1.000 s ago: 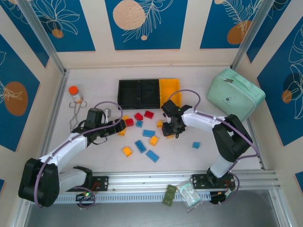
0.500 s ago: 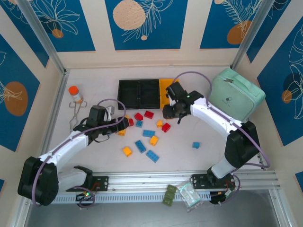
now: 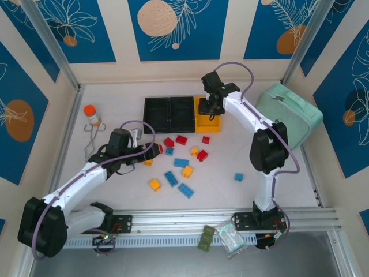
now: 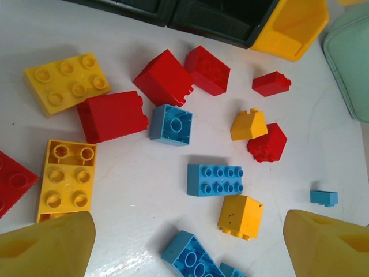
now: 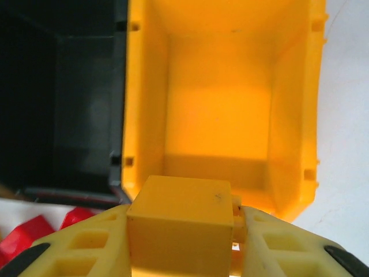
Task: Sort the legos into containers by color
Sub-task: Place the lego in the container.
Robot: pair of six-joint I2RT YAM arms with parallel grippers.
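Observation:
My right gripper hangs over the yellow-orange container, shut on a yellow lego. In the right wrist view that container lies just beyond the held lego, with a black container to its left. Two black containers join it in a row. Red, blue and yellow legos lie loose on the table, among them a blue oblong one, a yellow one and a red one. My left gripper hovers open at the left of the scatter, nothing between its fingers.
A mint-green zip case lies at the right, close to the right arm. An orange-capped bottle and metal tongs sit at the left. A lone blue lego lies toward the right front.
My right gripper has carried the yellow lego from the middle of the table back to above the yellow-orange container. The left gripper has edged slightly right and stays open.

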